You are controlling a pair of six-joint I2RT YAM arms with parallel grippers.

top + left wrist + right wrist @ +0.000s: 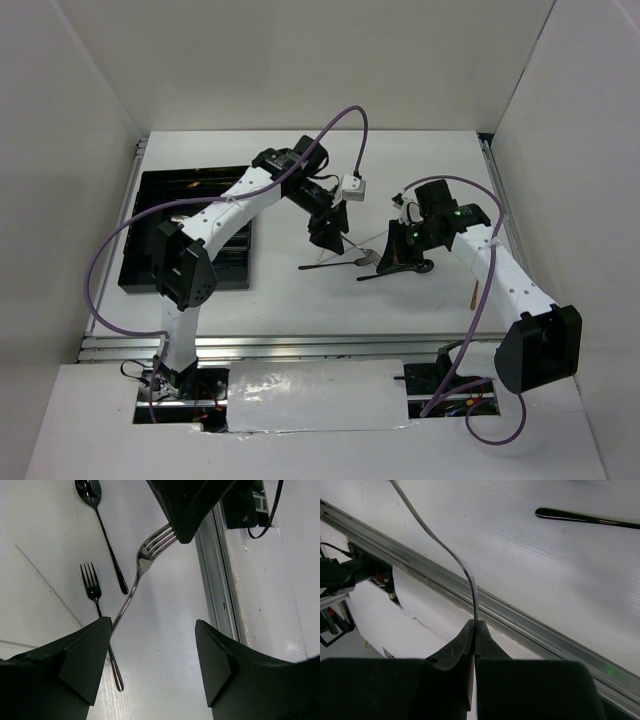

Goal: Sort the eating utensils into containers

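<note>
white table (300,310); right gripper (476,627) tight on silver fork (145,560), left gripper (152,630) wide apart by its handle

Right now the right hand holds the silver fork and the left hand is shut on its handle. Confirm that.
No. The left hand is open, not shut on the handle; the left wrist view shows it. The right hand does hold the silver fork.

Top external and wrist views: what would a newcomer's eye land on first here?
A silver fork hangs in mid-air over the middle of the white table. The right gripper pinches it near the tine end, and its handle slants up towards the open left gripper. Below it a black fork and a black spoon lie on the table, and the black tray sits far to the left.
</note>
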